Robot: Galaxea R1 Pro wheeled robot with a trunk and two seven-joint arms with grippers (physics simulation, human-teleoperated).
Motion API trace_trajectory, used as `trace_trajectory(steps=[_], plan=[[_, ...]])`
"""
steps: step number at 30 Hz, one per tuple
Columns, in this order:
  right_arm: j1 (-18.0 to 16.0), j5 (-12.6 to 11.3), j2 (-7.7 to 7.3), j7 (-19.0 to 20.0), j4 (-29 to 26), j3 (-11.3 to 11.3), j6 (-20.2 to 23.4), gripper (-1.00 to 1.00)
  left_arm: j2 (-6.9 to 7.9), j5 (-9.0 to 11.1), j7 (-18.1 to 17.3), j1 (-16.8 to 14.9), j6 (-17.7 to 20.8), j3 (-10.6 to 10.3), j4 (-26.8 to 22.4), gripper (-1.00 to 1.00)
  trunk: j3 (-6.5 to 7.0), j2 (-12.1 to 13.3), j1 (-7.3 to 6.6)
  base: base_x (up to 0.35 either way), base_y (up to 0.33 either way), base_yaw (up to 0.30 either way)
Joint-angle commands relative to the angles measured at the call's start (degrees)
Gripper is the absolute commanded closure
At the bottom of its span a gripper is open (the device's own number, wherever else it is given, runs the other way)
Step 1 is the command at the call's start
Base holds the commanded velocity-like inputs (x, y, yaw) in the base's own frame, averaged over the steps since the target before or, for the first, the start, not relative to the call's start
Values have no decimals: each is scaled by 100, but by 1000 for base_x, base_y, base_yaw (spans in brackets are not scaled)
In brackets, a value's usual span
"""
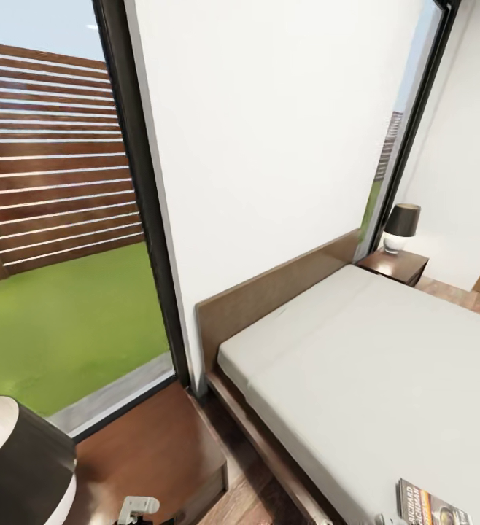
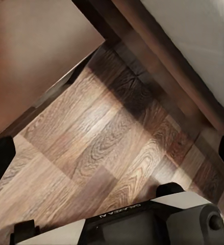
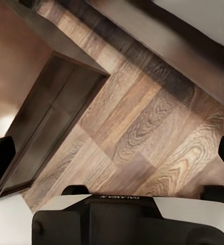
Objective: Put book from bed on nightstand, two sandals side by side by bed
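The book [image 1: 431, 505], a thin paperback with white lettering, lies on the bed's pale mattress [image 1: 371, 364] at its near edge. The bed's dark wooden frame [image 1: 269, 445] and headboard [image 1: 269, 292] run along the white wall. One nightstand [image 1: 160, 445] stands close by beside the bed, a second nightstand [image 1: 395, 264] at the far side. My left gripper [image 2: 112, 155] hangs open over bare plank floor [image 2: 101, 138]. My right gripper [image 3: 112, 153] is open too, with nothing between its fingers. The sandals are out of view.
A black-shaded lamp [image 1: 17, 467] stands on the near nightstand and another lamp [image 1: 401, 226] on the far one. Tall black-framed windows [image 1: 134, 189] flank the wall. A strip of wood floor [image 1: 247, 496] lies between the near nightstand and the bed frame.
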Motion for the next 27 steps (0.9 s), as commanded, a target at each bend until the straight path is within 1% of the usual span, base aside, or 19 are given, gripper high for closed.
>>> trace_trajectory(steps=[1,18,22,23,26,27], plan=[[-6,59,1,24,-3,-50,13,-100,0,13,-34,-4,1,34,6,-100,-14,-13,3,0,0,-300],[-6,59,1,24,-3,-50,13,-100,1,13,-34,-4,1,34,6,-100,-49,-13,3,0,0,-300],[-6,71,-4,74,-3,-45,26,-100,3,13,-63,-4,1,34,6,-100,-54,-13,3,0,0,-300],[-6,73,-7,118,-3,-44,31,-100,3,11,-81,-4,1,34,6,-100,-54,-13,3,0,0,-296],[-6,70,-46,652,-3,-48,44,-100,4,2,-242,-4,-1,34,6,-100,-54,-13,3,0,0,-292],[-6,69,-51,762,-3,-48,45,-100,4,1,-299,-4,-2,34,6,-100,-54,-13,3,0,0,-290]])
